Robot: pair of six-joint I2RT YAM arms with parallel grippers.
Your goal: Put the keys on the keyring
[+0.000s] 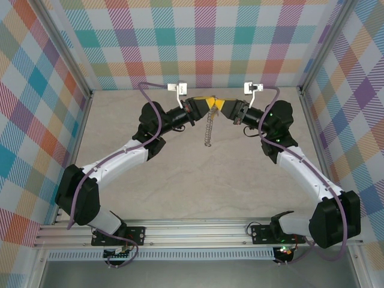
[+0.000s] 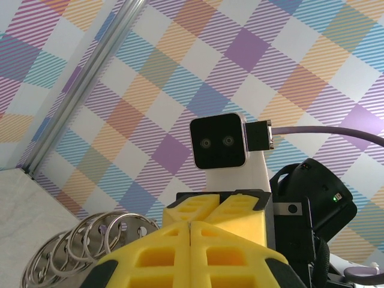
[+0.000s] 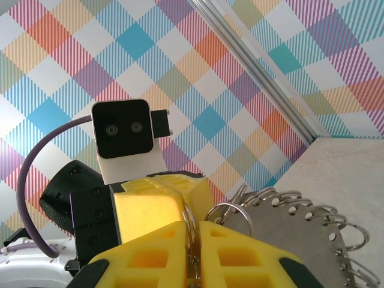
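Table [image 1: 180, 180]: pale, stone-patterned, enclosed by checked walls [image 1: 204, 42]. Left arm [image 1: 120, 163] and right arm [image 1: 300, 165]: both reach inward and meet tip to tip over the far middle of the table. Left gripper [image 2: 191, 243]: yellow fingers pressed flat together; anything pinched between them is hidden. Right gripper [image 3: 192, 255]: yellow fingers closed on a wire loop of the keyring [image 1: 208, 129]. The keyring hangs limp from the meeting point; whether its lower end touches the table cannot be told. Small rings [image 2: 90, 243]: clustered just beside the left fingers.
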